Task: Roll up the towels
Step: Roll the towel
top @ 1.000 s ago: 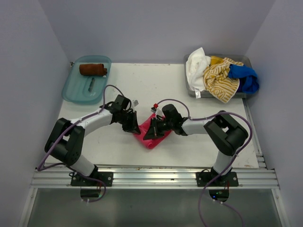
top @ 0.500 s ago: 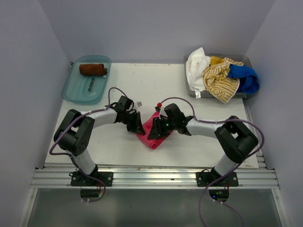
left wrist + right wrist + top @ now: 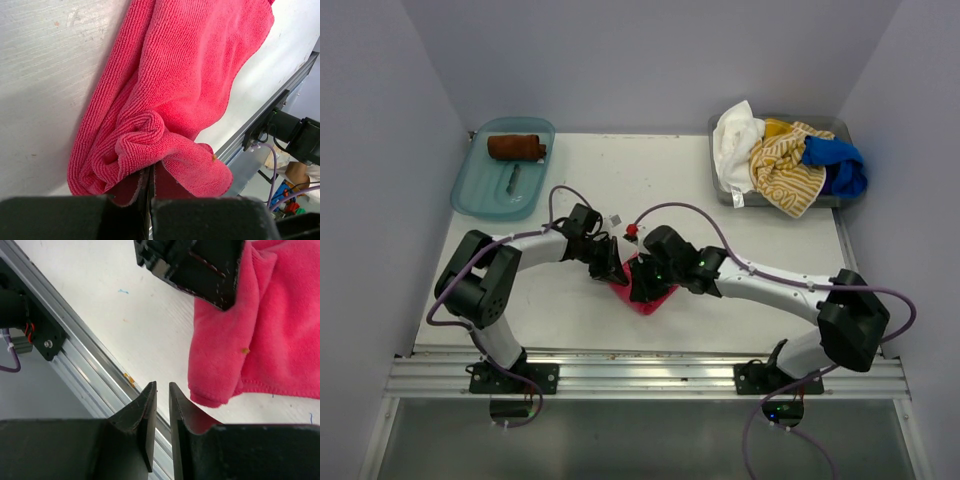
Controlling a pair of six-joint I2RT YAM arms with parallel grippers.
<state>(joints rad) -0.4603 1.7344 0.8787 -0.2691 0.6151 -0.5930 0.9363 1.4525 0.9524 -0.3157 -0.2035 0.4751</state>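
Note:
The hot pink towel (image 3: 648, 294) lies bunched near the table's front middle. My left gripper (image 3: 606, 264) is shut on a fold at the towel's left edge, and the cloth (image 3: 185, 75) bulges out over its fingertips (image 3: 151, 170). My right gripper (image 3: 642, 284) hovers at the towel's near-left side, close to the left gripper. In the right wrist view its jaws (image 3: 162, 386) are almost together with nothing between them, and the towel (image 3: 260, 340) lies just to their right. The rust-brown towel (image 3: 516, 147) lies rolled in the teal tray (image 3: 480, 195).
A grey bin (image 3: 840, 125) at the back right holds the white (image 3: 735, 135), striped (image 3: 785, 165) and blue (image 3: 840, 165) towels in a heap. A small dark object (image 3: 513, 180) lies in the teal tray. The metal rail (image 3: 75, 360) at the table's front edge is close below the right gripper.
My right arm has swung its elbow out to the right and its gripper has risen a little. The towel looks more bunched. The left gripper has shifted slightly right.

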